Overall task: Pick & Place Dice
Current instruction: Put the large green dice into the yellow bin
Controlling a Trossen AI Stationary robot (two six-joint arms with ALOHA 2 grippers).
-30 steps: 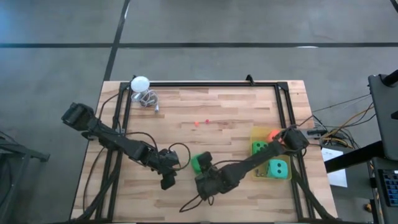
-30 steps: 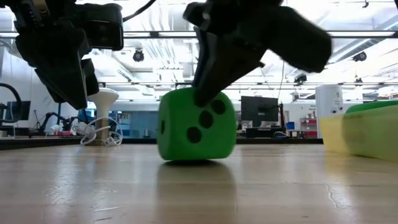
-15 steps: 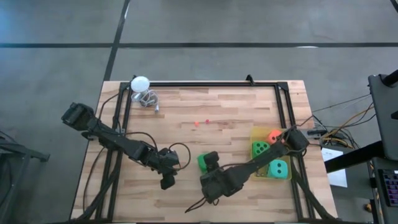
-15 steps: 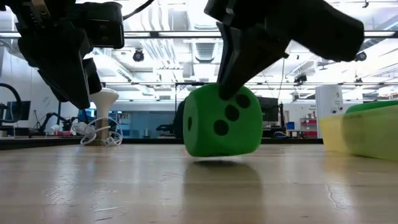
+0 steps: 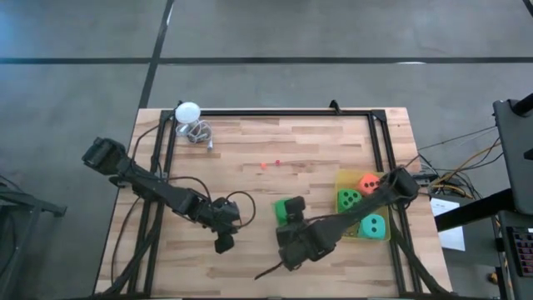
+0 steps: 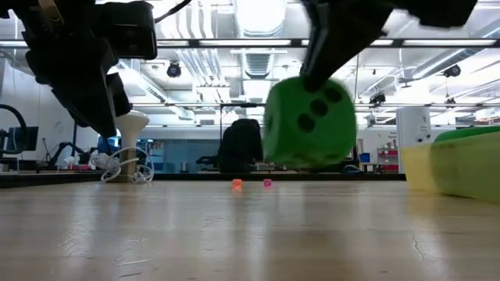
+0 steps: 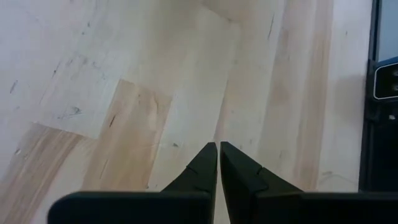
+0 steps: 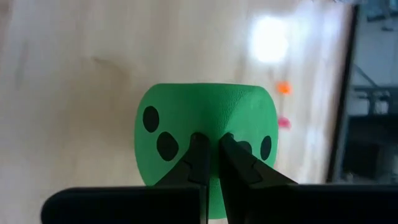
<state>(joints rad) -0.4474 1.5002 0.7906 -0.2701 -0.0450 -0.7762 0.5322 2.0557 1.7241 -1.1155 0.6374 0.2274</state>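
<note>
Four dice total, one in the air. Wooden butcher-block table [image 5: 250,150], planked, matte, scuffed, black frame around it. Yellow tray [image 5: 341,177] at the right side, shallow, plastic-looking, holds three dice: a green die [image 5: 348,199], a teal die [image 5: 372,225], an orange-red die [image 5: 367,181], all resting inside it.

Right gripper [image 5: 291,213] sits near table centre, clamped on the carried green die [image 5: 289,206]. Low view shows that die [image 6: 310,121] clear of the wood, tilted, nothing under it. Right wrist view: the fingertips nearly meet, pinching a corner ridge of the die [image 8: 205,146] and not two flat faces, so the foam appears to squash in there.

Handling guess: very light, soft, spongy, rounded edges, dark printed pips, grippy skin, not fragile. A corner pinch may let it twist or pop out; across two opposite flat faces would be the steadier hold.

Left gripper [image 7: 218,155] hovers left of centre above bare wood, fingers pressed together, holding nothing.

White round-topped device on a solid tan base, far left corner. Two tiny orange-pink bits [image 5: 271,165] lie mid-table.
</note>
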